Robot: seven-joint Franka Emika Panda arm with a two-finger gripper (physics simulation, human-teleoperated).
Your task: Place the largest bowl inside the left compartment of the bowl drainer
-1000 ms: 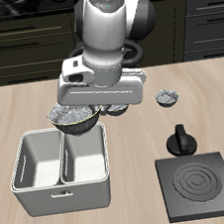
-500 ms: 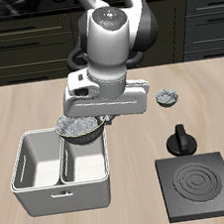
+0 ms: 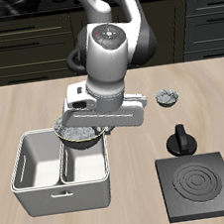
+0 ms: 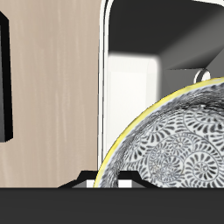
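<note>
The largest bowl (image 3: 79, 134) hangs in the grip of the fingers (image 3: 86, 130), which are closed on its rim, above the back edge of the bowl drainer (image 3: 65, 195), over the well nearer the stove plate (image 3: 201, 185). Released here, it could catch the back wall or the central divider and tip, or drop into the wrong well if that one is not the left compartment (image 4: 162, 52).
</note>
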